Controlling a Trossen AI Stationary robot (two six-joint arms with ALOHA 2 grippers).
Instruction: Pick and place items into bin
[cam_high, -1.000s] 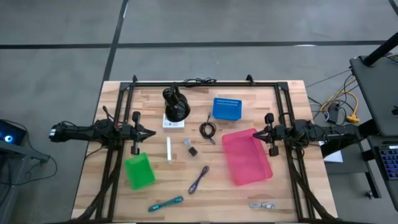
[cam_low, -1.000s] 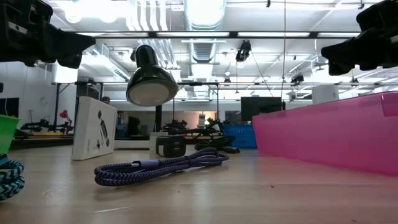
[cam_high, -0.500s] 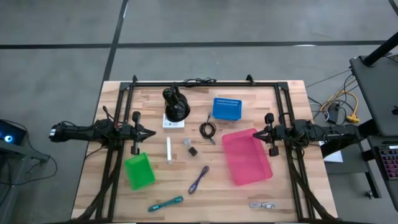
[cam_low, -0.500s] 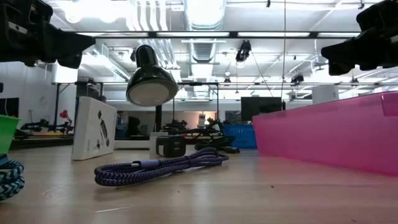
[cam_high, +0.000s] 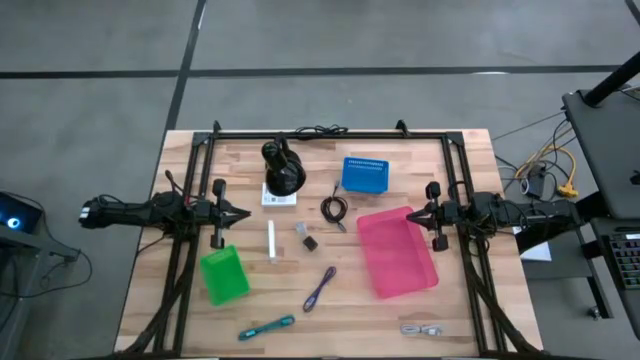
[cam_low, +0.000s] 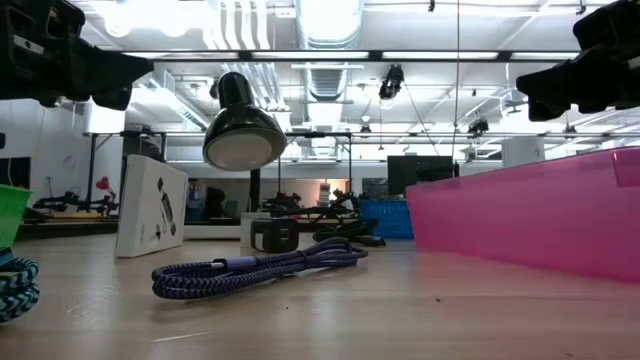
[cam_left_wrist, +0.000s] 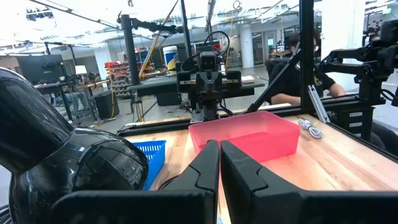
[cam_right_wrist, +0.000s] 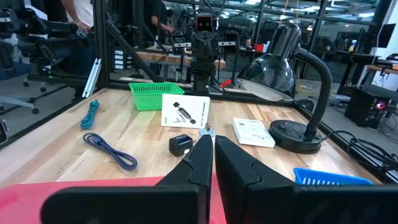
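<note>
Both arms hang idle at the worktop (cam_high: 400, 315) edges, left gripper (cam_high: 243, 213) and right gripper (cam_high: 414, 215) closed and empty. The items lie loose between them: black cable (cam_high: 333, 210), purple cable (cam_high: 319, 289), teal cable (cam_high: 267, 327), outside the pink bin (cam_high: 396, 252).

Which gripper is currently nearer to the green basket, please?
Left. The left gripper hovers behind the green basket at the table's left side; the right gripper waits across the table, beside the pink bin.
</note>
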